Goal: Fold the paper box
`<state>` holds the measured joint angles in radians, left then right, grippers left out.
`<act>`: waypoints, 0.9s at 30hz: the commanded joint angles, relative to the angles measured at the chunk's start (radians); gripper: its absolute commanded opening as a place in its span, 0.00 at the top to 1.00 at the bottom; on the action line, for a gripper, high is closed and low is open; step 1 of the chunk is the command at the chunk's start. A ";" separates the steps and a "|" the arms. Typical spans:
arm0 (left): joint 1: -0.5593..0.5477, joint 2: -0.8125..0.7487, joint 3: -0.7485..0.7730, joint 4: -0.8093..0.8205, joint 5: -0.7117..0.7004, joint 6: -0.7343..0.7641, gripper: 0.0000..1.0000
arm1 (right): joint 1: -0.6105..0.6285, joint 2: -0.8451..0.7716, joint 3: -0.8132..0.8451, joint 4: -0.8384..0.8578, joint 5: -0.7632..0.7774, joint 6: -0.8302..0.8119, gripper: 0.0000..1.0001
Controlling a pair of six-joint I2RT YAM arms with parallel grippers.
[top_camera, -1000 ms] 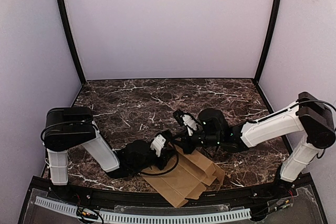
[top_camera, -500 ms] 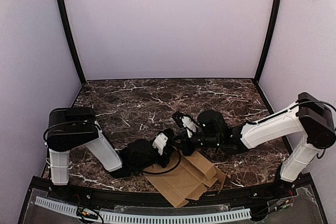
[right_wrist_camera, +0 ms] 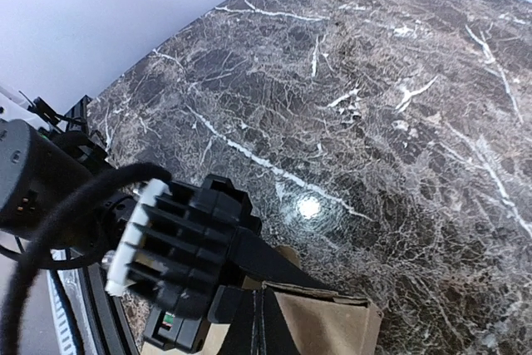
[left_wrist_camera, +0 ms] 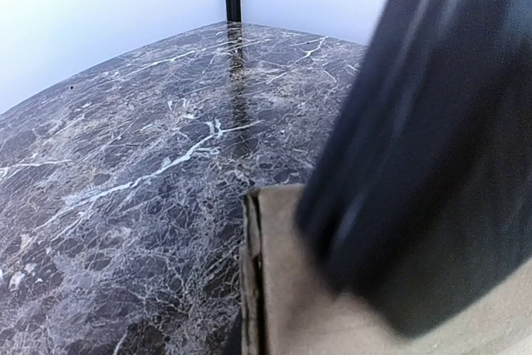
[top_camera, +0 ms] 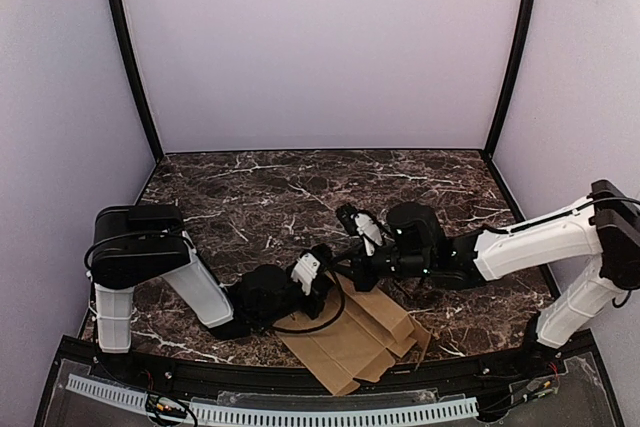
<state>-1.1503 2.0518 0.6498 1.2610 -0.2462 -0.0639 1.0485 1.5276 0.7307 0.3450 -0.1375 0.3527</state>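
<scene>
The paper box [top_camera: 352,339] is a flat brown cardboard blank lying at the table's near edge, its right flaps slightly raised. My left gripper [top_camera: 322,283] lies low at the blank's far left corner. In the left wrist view one dark blurred finger [left_wrist_camera: 416,164] presses on the doubled cardboard edge [left_wrist_camera: 270,305]. My right gripper [top_camera: 346,269] meets it from the right at the same corner. In the right wrist view its fingers [right_wrist_camera: 268,332] are pressed together at a raised flap [right_wrist_camera: 332,326], with the left gripper's black and white body [right_wrist_camera: 179,247] right beside them.
Dark marble table top [top_camera: 260,197] stretches behind the box, walled by pale panels and two black corner posts [top_camera: 128,57]. A black cable [top_camera: 318,322] loops from the left wrist over the cardboard. The table's front rail [top_camera: 300,409] runs just below the box.
My right arm has stretched and shifted a little to the right, its wrist moving slightly back. My left gripper has stayed almost still at the box corner. The box barely moved.
</scene>
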 commanded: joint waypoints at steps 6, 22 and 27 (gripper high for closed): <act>-0.007 -0.100 -0.083 0.053 0.063 0.011 1.00 | -0.035 -0.275 -0.033 -0.200 0.049 -0.044 1.00; 0.083 -0.397 -0.150 -0.064 0.629 -0.063 1.00 | -0.052 -0.465 -0.138 -0.248 -0.182 -0.113 1.00; 0.134 -0.439 -0.148 -0.048 0.703 -0.101 1.00 | -0.052 -0.493 -0.138 -0.199 -0.203 -0.129 1.00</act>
<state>-1.0443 1.6604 0.5152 1.2388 0.3130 -0.1020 1.0004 1.0668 0.5995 0.0849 -0.2970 0.2531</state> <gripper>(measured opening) 0.034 0.004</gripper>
